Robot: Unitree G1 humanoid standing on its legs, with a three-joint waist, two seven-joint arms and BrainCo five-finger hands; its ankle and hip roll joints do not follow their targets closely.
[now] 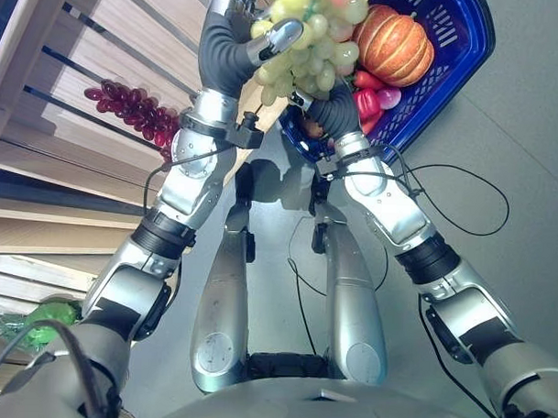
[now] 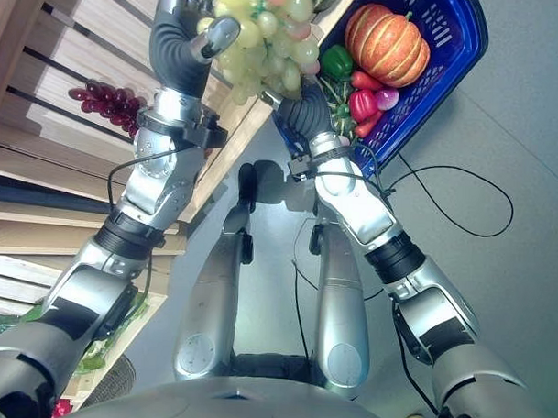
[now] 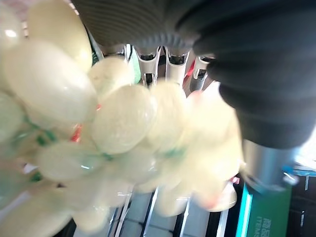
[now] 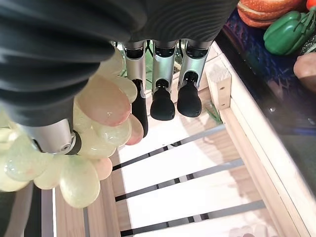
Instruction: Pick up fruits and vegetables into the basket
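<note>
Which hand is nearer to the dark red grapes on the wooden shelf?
Left. The left hand is raised just beside the dark red grapes, while the right hand is farther, toward the blue basket.

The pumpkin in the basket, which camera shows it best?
The right eye view: the whole pumpkin sits uncovered in the blue basket. The left eye view shows it about as well; the right wrist view catches just an orange edge.
</note>
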